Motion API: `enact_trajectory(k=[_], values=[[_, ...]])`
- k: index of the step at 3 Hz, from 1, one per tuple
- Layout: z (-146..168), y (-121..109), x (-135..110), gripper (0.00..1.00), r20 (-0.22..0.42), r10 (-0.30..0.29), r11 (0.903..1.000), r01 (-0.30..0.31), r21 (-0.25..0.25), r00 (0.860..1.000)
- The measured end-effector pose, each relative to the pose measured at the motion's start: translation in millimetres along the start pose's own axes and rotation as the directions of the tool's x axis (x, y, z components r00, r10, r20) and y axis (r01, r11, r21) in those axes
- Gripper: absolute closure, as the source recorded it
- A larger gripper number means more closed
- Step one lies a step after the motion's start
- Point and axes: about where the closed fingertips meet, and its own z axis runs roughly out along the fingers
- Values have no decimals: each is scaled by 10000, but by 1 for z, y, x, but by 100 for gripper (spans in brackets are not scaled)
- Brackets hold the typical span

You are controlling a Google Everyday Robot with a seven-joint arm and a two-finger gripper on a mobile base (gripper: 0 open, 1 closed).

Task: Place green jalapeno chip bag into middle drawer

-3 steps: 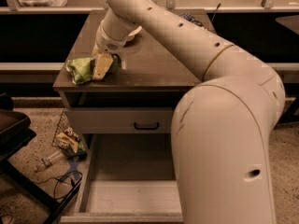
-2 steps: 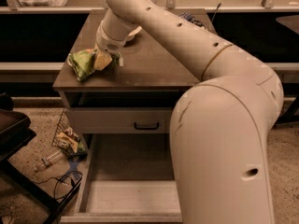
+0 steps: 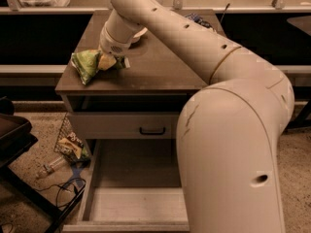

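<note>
The green jalapeno chip bag (image 3: 86, 65) is a crumpled light-green bag at the left front of the brown cabinet top (image 3: 160, 67). My gripper (image 3: 111, 61) reaches down from the long white arm and is shut on the bag's middle. The bag sticks out on both sides of it, at or just above the top. The middle drawer (image 3: 131, 205) is pulled out low in front of the cabinet, its flat floor bare. Above it is a shut grey drawer front with a black handle (image 3: 152, 130). My arm's big elbow hides the drawer's right side.
A dark blue bag (image 3: 198, 19) lies at the back of the cabinet top, and a white object (image 3: 140, 33) sits behind my wrist. On the floor to the left are a wire basket of wrappers (image 3: 71, 144), a plastic bottle (image 3: 48, 168), cables and a black stand (image 3: 14, 140).
The gripper has shut on the green bag, and the bag sits in about the same place on the cabinet top.
</note>
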Motion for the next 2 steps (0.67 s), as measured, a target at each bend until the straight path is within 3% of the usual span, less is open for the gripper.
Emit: enact_trajectory(k=[1,2], values=[[-31,0,-1,100,192,66,10000,-67,19,9998],[-85,5,5,100,539,438,9980,-461,425,9976]])
